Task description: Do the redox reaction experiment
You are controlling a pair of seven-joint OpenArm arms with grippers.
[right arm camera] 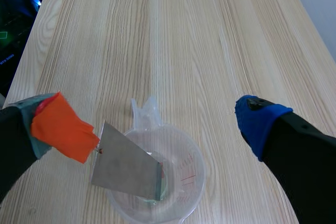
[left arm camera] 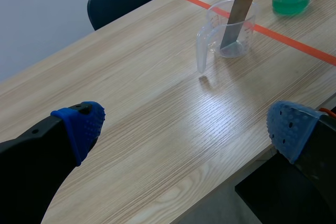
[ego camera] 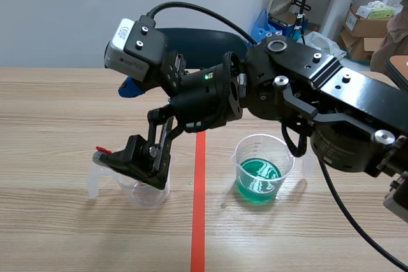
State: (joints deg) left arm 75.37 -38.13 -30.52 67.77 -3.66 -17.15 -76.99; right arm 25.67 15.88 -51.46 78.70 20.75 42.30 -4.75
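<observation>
Pale wood-grain counter (ego camera: 51, 125) crossed by an orange-red tape line (ego camera: 199, 221), green liquid (ego camera: 258, 181) in one clear cup (ego camera: 288, 160), dull grey metal sheet (right arm camera: 126, 169) with an orange tab (right arm camera: 60, 127) in a clear jug (right arm camera: 184, 179) printed with red marks, blue dotted pads (left arm camera: 84, 124) on the black fingers (left arm camera: 31, 150) of the left hand (left arm camera: 184, 127).

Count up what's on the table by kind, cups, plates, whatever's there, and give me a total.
Clear measuring cups: 2, the cup with green liquid and the cup with the plate
Metal plate with orange tab: 1
Total: 3
</observation>
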